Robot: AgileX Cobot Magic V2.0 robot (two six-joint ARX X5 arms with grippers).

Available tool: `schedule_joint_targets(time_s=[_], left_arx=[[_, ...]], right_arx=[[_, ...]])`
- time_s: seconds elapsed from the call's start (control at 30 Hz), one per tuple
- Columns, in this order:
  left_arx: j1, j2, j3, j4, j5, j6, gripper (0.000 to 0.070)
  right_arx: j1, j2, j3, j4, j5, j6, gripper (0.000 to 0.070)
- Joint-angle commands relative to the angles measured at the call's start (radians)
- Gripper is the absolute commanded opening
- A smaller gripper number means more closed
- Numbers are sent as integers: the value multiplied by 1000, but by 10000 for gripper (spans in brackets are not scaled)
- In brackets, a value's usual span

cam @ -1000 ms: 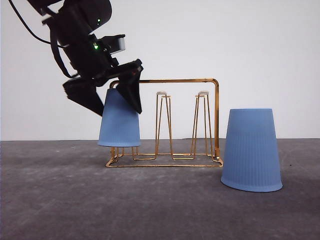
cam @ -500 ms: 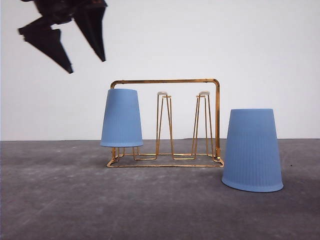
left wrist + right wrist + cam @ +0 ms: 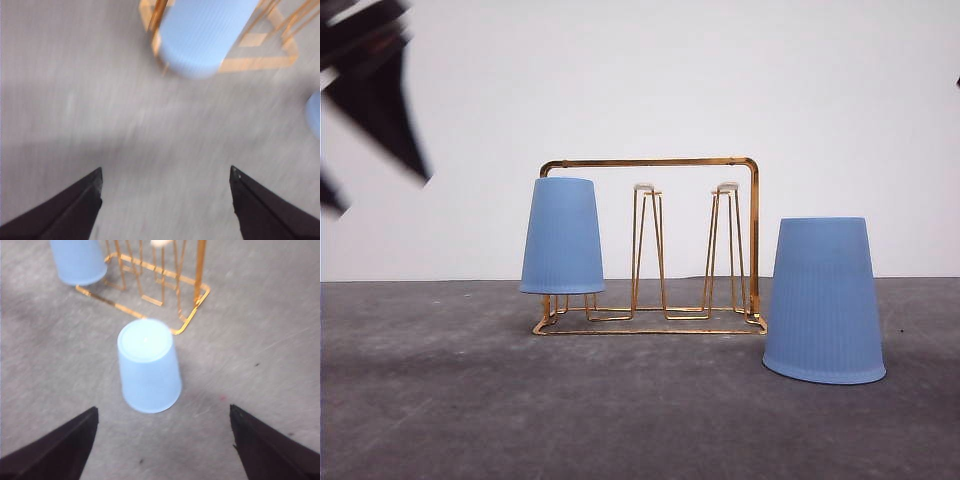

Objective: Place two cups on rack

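One light blue cup (image 3: 562, 237) hangs upside down over the leftmost prong of the gold wire rack (image 3: 650, 161), free of any gripper. The other cup (image 3: 825, 300) stands upside down on the table just right of the rack and nearer the front. My left gripper (image 3: 378, 190) is a blurred dark shape high at the far left, well away from the rack. In the left wrist view its fingers (image 3: 75, 205) are spread open and empty, with the racked cup (image 3: 200, 35) beyond them. My right gripper (image 3: 163, 410) is open off to the right of the standing cup (image 3: 147, 365).
The grey table (image 3: 470, 400) stretches in front of and to the left of the rack. Two white-tipped prongs (image 3: 644, 187) in the middle of the rack carry nothing. A white wall stands behind.
My left gripper let go of the cup on the left prong, rose, then swung off to the left. The cup stays on the rack. The standing cup has not moved.
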Motion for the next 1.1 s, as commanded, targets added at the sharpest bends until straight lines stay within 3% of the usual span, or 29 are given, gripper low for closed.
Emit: schedule_joint_targets(time_s=[0.0, 0.3, 0.5, 0.87, 0.97, 1.07], left_arx=[[-3, -22, -12, 18, -4, -17, 463], [-3, -61, -26, 13, -4, -16, 463], [-4, -61, -26, 23, -3, -16, 463], [-4, -61, -26, 22, -3, -28, 463], [-4, -61, -26, 22, -3, -28, 463], [-4, -61, -26, 21, -3, -28, 463]], right_arx=[[4, 26, 8, 24, -18, 23, 534], [31, 238, 8, 209, -100, 43, 537], [62, 431, 8, 362, -90, 41, 650], [110, 713, 8, 551, -84, 34, 647], [115, 763, 8, 571, -53, 35, 591], [114, 783, 8, 577, -39, 36, 374]])
